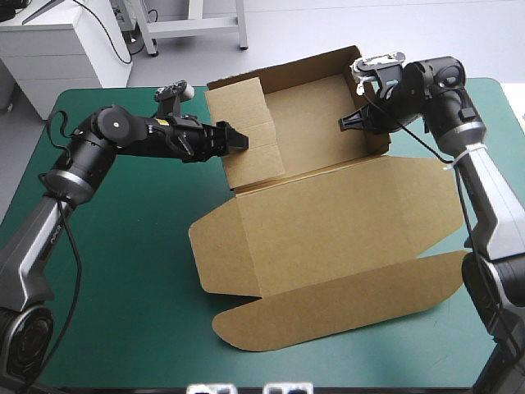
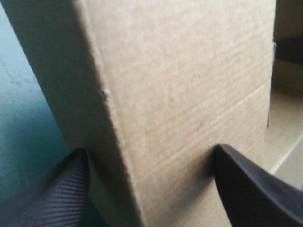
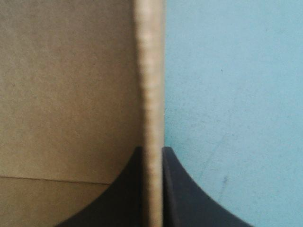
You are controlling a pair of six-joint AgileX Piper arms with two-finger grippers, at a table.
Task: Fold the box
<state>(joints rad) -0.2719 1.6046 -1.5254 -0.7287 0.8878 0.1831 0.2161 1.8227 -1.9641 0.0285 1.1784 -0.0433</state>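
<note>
Pinching the box by its R wall at 2 o'clock, right gripper all but closed on board; left gripper at 10 o'clock, spread wide astride L wall.

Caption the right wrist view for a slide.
Right gripper shut on the raised wall of the brown box, teal-green cover beside it.

This looks like a lab. Beyond my teal-green counter stand a white cabinet and a bare metal frame.
</note>
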